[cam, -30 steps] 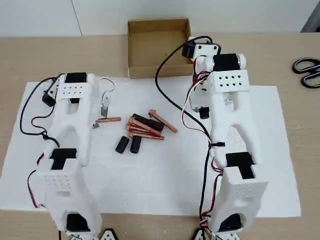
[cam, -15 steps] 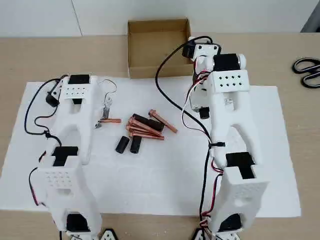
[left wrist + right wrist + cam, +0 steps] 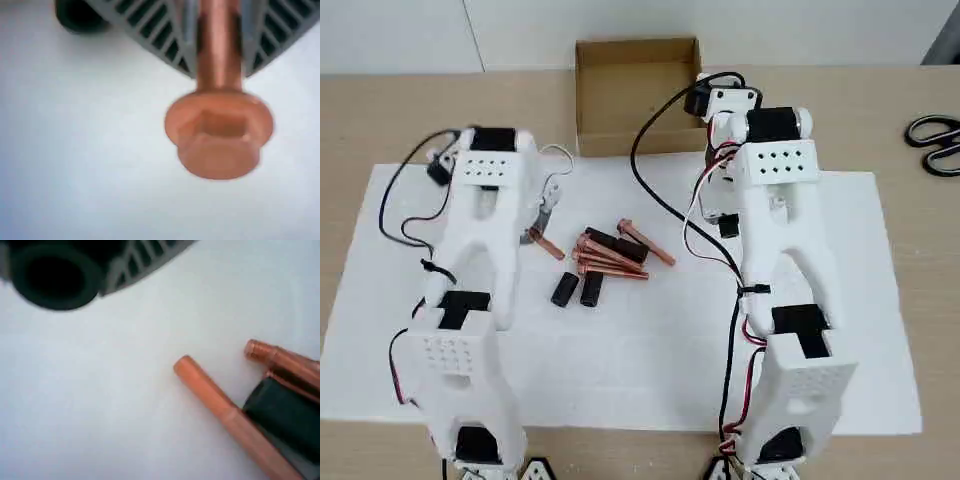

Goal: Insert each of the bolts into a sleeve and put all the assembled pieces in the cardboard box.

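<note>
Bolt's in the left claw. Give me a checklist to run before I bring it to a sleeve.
1. Grip of left claw on bolt: ok, shank clamped between its fingers.
2. Hold on sleeve: cannot tell; it shows end-on in the right wrist view, grip unclear.
3. Lining up bolt with sleeve: not ok; left arm and right arm stand on opposite sides of the pile.
4. Stock: spare bolts and four loose sleeves lie on the white sheet: ok.
5. Top of cardboard box open: ok.
</note>
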You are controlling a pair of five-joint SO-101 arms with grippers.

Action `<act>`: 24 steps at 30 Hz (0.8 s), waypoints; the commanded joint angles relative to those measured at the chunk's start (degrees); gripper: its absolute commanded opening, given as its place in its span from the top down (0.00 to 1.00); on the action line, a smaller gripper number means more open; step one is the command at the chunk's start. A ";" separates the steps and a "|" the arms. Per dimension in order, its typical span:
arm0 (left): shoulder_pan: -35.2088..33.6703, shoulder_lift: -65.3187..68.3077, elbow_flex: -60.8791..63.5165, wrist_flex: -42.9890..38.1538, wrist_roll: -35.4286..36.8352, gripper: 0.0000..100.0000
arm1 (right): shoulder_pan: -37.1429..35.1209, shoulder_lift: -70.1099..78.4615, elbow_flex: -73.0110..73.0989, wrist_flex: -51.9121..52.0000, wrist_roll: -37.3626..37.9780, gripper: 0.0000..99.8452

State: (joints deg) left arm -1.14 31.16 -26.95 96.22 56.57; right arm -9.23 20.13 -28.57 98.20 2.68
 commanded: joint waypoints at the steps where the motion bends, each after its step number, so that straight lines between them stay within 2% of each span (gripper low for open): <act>1: 0.18 -0.79 -6.73 4.31 -11.87 1.00 | 0.22 -3.65 -3.16 0.66 -0.53 1.00; 14: -2.55 -0.70 1.45 2.90 -61.01 1.00 | -0.04 -3.65 -3.08 0.66 -0.53 1.00; 24: -2.46 -0.62 5.76 -3.96 -64.35 0.98 | -0.04 -3.65 -3.08 0.75 -0.62 1.00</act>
State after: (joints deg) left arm -3.25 31.25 -21.23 94.11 -7.25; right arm -9.14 20.13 -28.57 98.20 2.68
